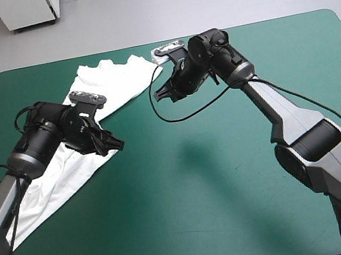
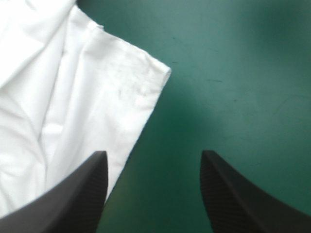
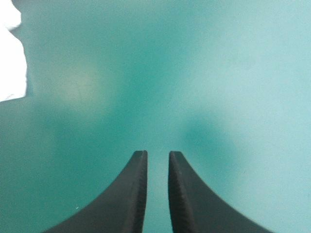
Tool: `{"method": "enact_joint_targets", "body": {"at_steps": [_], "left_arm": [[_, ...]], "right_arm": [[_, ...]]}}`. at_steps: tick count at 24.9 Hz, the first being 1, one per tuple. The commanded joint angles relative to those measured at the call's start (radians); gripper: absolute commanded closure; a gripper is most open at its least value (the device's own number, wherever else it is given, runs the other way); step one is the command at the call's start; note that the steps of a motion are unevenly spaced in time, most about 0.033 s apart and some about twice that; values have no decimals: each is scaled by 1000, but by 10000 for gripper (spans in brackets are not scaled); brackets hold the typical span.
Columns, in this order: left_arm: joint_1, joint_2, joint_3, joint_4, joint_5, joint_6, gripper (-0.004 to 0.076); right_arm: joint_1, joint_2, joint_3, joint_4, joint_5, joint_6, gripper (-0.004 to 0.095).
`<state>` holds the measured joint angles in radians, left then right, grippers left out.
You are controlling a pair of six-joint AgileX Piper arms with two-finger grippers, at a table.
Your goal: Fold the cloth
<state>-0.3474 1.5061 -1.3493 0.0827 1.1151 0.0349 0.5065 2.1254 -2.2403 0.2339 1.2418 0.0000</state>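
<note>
The white, short-sleeved T-shirt of thin, soft cloth is laid out as a long band on the left part of the teal-green table cover. Its long axis runs slantwise from near the far edge toward the near left corner. Shallow creases are seen along its length, and a rounded, hemmed corner is shown in the left wrist view.

The left gripper, with 2 broad black fin-shaped fingers, is held wide open and nothing is gripped. The T-shirt's edge passes beneath 1 finger, while bare cover is seen between the 2 and beneath the other. The cloth therefore lies off to the side of the jaws, not between them.

The right gripper is poised over bare cover just beside the T-shirt's far corner. Its fingers are drawn almost together, only a thin slit being left, and nothing is held. From its wrist only a scrap of white is caught, well off to the side.

The left gripper is judged the nearer to a usable edge. A small sideways shift toward the cloth is judged to be needed before closing, and the right jaws would have to be opened before any grasp.
</note>
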Motion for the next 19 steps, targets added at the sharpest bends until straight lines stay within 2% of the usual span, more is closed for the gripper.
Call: {"method": "enact_joint_targets", "body": {"at_steps": [1, 6, 15, 19], "left_arm": [[85, -42, -94, 11, 11, -12, 239], [227, 25, -175, 11, -31, 14, 240], [231, 287, -381, 25, -14, 39, 239], [257, 375, -419, 14, -7, 40, 240]], "right_arm": [[-4, -150, -35, 1, 9, 0, 750], [-4, -253, 45, -69, 9, 0, 750], [-5, -502, 566, -116, 9, 11, 750], [-5, -631, 737, -134, 9, 34, 750]]}}
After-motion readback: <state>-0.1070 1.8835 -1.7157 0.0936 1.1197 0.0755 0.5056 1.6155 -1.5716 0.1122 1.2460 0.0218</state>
